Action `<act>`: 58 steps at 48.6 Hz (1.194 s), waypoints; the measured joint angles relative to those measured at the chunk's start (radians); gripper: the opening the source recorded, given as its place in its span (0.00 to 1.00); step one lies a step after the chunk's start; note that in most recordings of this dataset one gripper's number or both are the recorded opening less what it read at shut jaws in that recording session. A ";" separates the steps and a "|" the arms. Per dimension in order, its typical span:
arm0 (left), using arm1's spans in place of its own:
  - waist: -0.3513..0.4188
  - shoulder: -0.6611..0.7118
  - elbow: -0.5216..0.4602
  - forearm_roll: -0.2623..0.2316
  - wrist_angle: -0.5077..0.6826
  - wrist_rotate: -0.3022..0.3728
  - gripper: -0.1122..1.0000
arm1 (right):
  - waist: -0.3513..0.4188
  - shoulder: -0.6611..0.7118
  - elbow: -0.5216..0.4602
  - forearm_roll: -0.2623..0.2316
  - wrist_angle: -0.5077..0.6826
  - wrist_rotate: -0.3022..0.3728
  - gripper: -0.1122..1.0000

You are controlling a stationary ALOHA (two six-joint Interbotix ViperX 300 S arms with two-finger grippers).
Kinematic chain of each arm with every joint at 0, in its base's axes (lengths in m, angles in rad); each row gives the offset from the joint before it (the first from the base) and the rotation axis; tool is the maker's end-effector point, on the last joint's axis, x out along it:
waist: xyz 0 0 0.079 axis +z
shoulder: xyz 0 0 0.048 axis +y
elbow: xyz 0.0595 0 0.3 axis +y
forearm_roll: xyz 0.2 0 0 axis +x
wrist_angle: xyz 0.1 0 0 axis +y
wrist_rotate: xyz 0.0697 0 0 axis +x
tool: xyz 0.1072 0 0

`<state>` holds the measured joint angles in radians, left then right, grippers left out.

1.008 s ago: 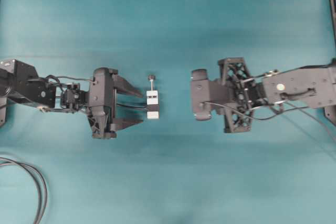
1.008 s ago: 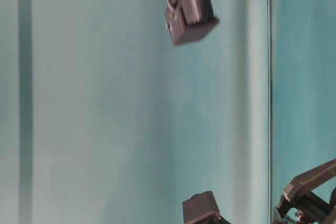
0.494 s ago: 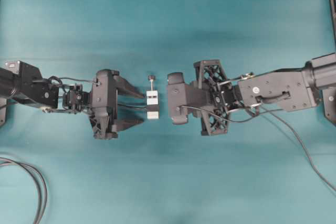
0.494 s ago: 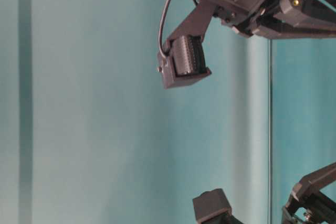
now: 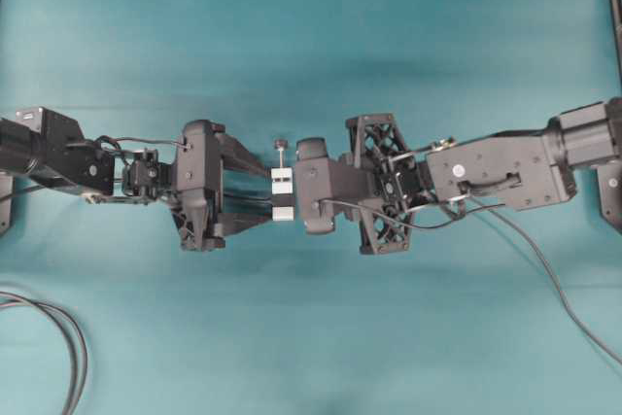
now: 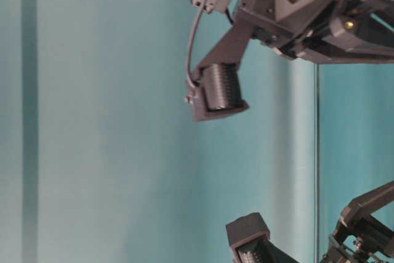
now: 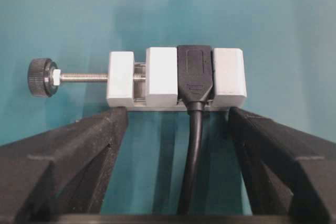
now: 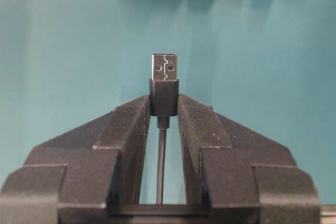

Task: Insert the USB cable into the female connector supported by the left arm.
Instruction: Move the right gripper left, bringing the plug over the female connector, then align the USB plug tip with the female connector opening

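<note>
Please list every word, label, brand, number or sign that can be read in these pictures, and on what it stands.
None: no readable text appears in any view.
The USB cable plug shows only stamped metal cut-outs on its tip, not letters.
The female connector has plain white blocks and a black socket with an embossed rectangle, no marking.

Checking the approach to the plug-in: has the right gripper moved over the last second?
Yes. In the overhead view the right gripper has travelled leftward, closing the gap to the white connector block, which has stayed put.

A robotics lab bench: two arms over a plain teal table (image 5: pixel 311 36).
</note>
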<state>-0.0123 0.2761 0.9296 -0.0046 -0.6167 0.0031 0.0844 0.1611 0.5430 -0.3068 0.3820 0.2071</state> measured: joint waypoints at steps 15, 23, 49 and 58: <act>0.006 0.000 0.002 0.000 0.002 0.002 0.90 | 0.009 0.043 -0.044 0.000 -0.002 0.000 0.27; 0.006 0.003 0.000 0.000 -0.003 0.000 0.90 | 0.011 0.052 -0.052 0.000 0.006 0.000 0.27; 0.008 0.006 0.000 0.000 -0.005 0.000 0.90 | 0.009 0.097 -0.112 0.000 0.048 0.000 0.27; 0.006 0.006 0.000 0.000 -0.006 0.000 0.90 | 0.009 0.107 -0.132 0.000 0.055 0.000 0.27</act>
<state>-0.0061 0.2823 0.9296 -0.0046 -0.6228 0.0031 0.0936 0.2684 0.4111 -0.3068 0.4372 0.2071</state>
